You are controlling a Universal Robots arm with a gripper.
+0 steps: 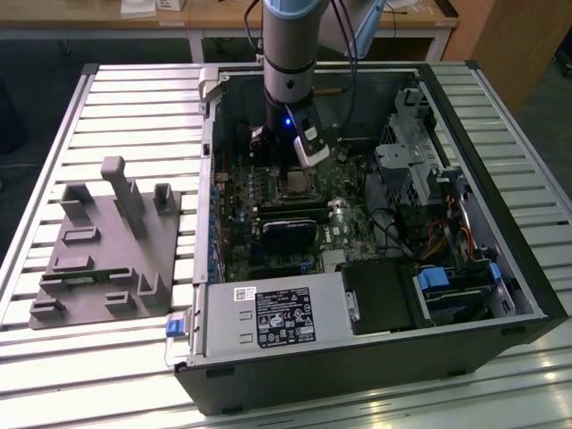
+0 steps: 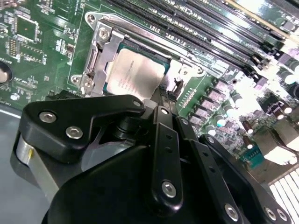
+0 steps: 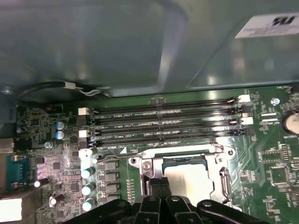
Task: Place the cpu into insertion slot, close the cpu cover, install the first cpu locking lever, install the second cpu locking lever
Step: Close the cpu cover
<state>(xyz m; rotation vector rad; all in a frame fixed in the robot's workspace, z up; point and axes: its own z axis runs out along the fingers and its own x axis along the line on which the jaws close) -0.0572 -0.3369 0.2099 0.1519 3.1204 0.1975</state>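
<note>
At the exterior view's left a grey fixture (image 1: 103, 246) lies on the slatted table (image 1: 134, 98), and to its right stands the open computer case (image 1: 375, 362), with the arm (image 1: 288, 54) reaching down into it. In both wrist views the tool (image 3: 160, 181) is clenched: its black fingers (image 2: 164, 116) are pressed together with nothing seen between them, and the tips are just at the edge of the slot (image 2: 149, 49). The cpu (image 2: 138, 70) sits in that slot with the silver cover (image 3: 220, 175) lying flat around it, beside the long black connectors (image 3: 163, 123).
</note>
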